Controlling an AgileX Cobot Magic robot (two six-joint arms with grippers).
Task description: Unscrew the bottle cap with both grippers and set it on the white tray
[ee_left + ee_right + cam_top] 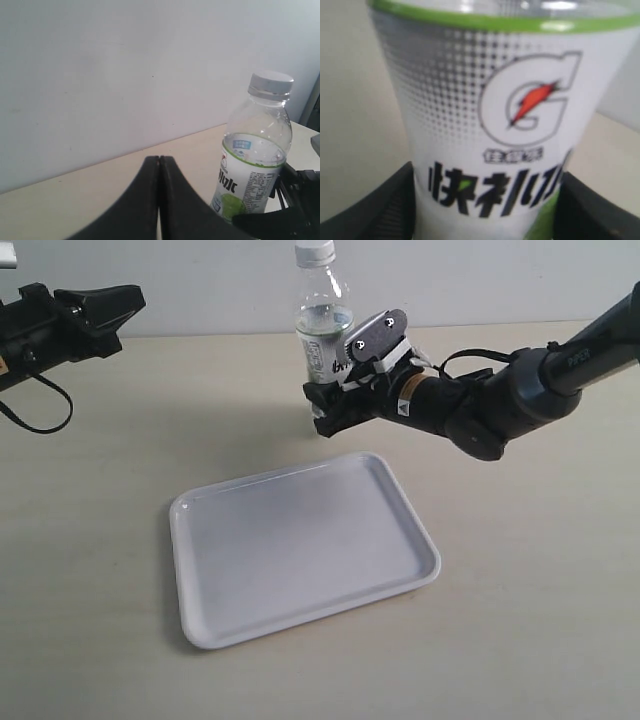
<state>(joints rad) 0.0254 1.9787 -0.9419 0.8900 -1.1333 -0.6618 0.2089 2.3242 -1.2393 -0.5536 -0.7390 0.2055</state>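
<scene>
The clear bottle [322,335] stands upright at the back of the table, its white-and-green label [485,115] filling the right wrist view. The white bottle cap [315,252] sits on its neck and also shows in the left wrist view as the cap [270,82]. My right gripper [325,405] reaches in from the right and is shut on the bottle's lower body, a black finger [380,210] pressed against each side. My left gripper [135,300] hangs shut and empty at the far left, level with the bottle's upper part, with its fingers [159,160] pressed together.
The white tray [300,540] lies empty on the beige table in front of the bottle. A pale wall rises just behind the bottle. A loose black cable [35,415] hangs under the left arm.
</scene>
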